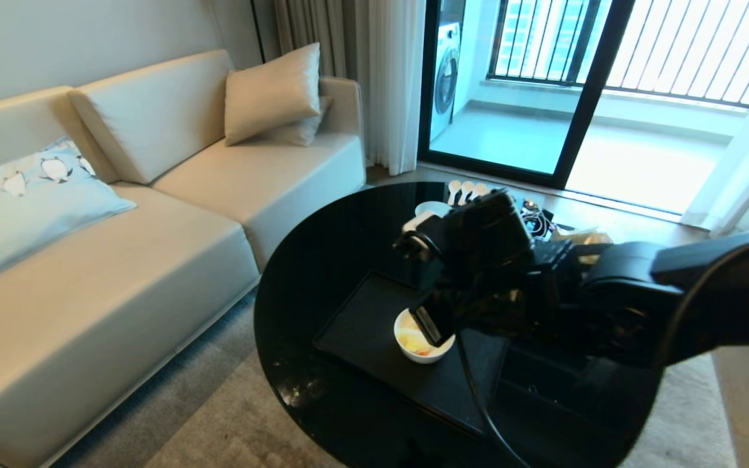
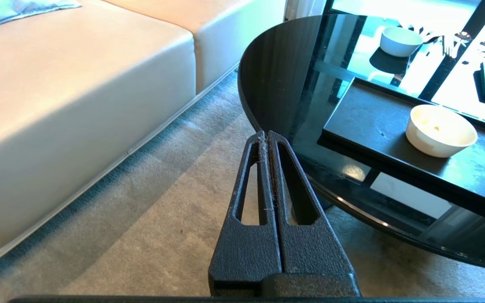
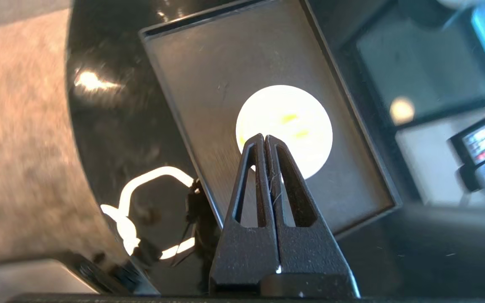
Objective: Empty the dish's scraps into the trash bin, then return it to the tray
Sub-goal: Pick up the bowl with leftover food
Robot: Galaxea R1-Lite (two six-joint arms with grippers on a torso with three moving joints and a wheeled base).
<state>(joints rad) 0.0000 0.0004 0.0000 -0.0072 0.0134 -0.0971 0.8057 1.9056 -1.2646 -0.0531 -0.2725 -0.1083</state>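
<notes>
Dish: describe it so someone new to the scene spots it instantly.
Find the round black table beside the beige sofa; a black tray lies on it. The dish is the cream-white bowl standing on that tray, holding yellow and orange scraps. The other white bowl sits off the tray, farther back toward the window.

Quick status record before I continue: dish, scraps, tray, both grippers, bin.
dish: cream bowl, upright on the tray
scraps: pale-yellow and orange pieces inside the dish
tray: black rectangle on the round black table
right gripper: shut, empty, above the dish
left gripper: shut, empty, off the table edge over carpet
trash bin: not in view
</notes>
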